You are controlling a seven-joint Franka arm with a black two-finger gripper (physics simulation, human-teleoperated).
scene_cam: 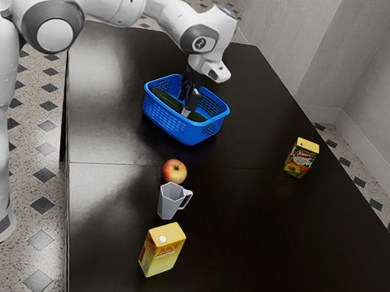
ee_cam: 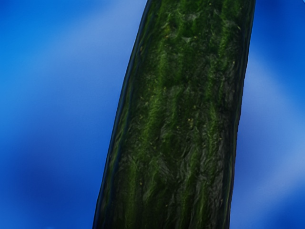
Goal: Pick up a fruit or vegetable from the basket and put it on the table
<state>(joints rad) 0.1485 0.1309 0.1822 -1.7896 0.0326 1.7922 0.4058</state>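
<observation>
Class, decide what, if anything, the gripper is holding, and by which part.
It cannot be told: the gripper is down in the basket, at the cucumber between its ends, but no hold is clear.

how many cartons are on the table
2: the yellow juice carton near the grey mug, and a green-and-red carton standing alone toward the exterior view's right.

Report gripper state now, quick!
Gripper: down in the blue basket at the cucumber; whether open or closed on it cannot be told.
</observation>
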